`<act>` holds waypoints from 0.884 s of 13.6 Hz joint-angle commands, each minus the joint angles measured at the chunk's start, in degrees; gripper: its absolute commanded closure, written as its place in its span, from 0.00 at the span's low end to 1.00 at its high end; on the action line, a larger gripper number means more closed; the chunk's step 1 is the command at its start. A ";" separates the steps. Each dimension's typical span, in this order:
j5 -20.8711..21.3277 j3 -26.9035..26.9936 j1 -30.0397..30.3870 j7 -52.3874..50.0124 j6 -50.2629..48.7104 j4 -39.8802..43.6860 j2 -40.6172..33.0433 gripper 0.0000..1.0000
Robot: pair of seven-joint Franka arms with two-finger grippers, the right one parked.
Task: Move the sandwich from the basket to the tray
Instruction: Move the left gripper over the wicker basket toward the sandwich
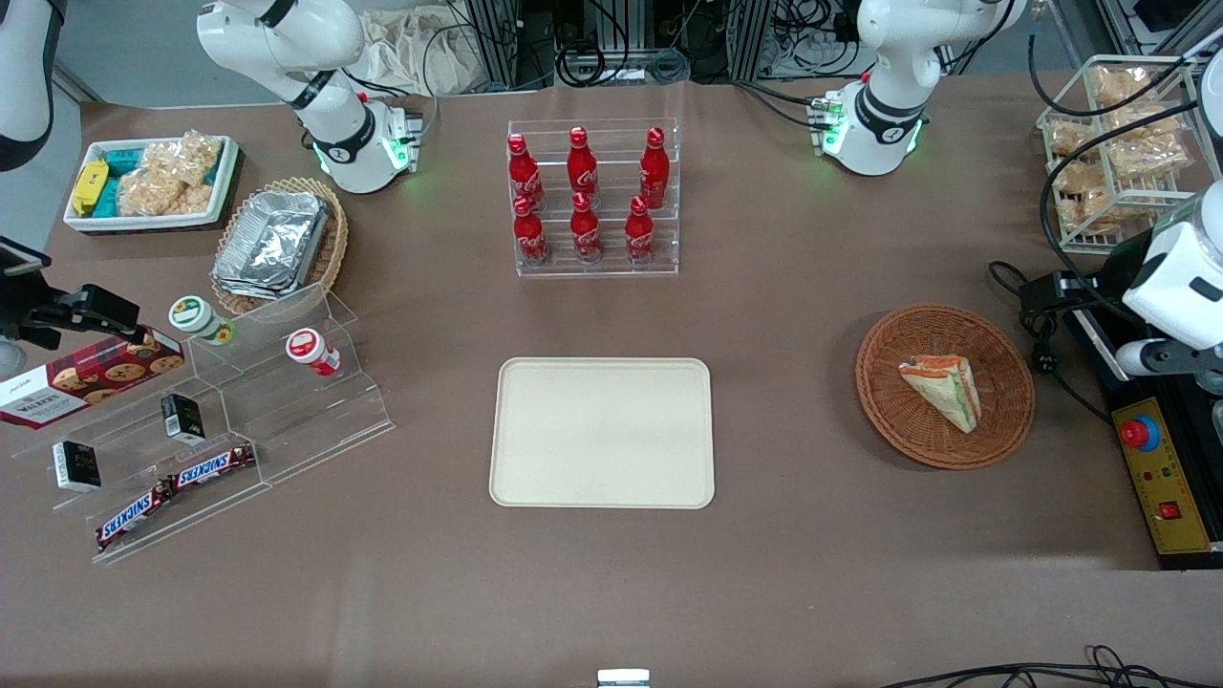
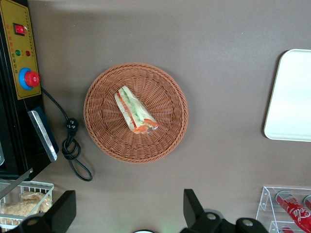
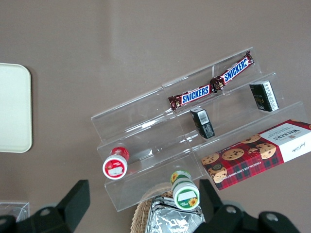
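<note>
The sandwich [image 1: 941, 392], a wrapped white wedge with green and orange-red stripes, lies in the round reddish-brown basket [image 1: 889, 420] toward the working arm's end of the table. In the left wrist view the sandwich [image 2: 136, 110] lies on its side near the middle of the basket [image 2: 102, 131]. The cream tray [image 1: 602, 432] lies flat and bare at the table's middle; its edge shows in the left wrist view [image 2: 291, 97]. My left gripper [image 2: 129, 208] is open wide and empty, high above the table and apart from the basket. Its wrist [image 1: 1170, 287] shows beside the basket.
A black control box with a red button [image 1: 1161, 478] and a black cable [image 1: 1041, 354] lie next to the basket. An acrylic rack of red bottles [image 1: 592, 196] stands farther from the front camera than the tray. A wire rack of bagged snacks [image 1: 1113, 143] stands near the working arm.
</note>
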 commanded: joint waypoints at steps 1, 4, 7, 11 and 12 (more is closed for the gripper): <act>0.24 0.25 0.59 0.50 -0.66 -2.10 -0.15 0.01; 0.59 0.33 2.69 0.42 5.46 -12.36 -0.59 0.01; 0.15 0.25 6.12 -0.02 11.63 -20.29 -0.42 0.01; 0.15 0.25 8.14 -8.86 27.96 -32.42 0.02 0.01; 0.15 0.25 8.23 -12.29 30.77 -33.39 1.50 0.01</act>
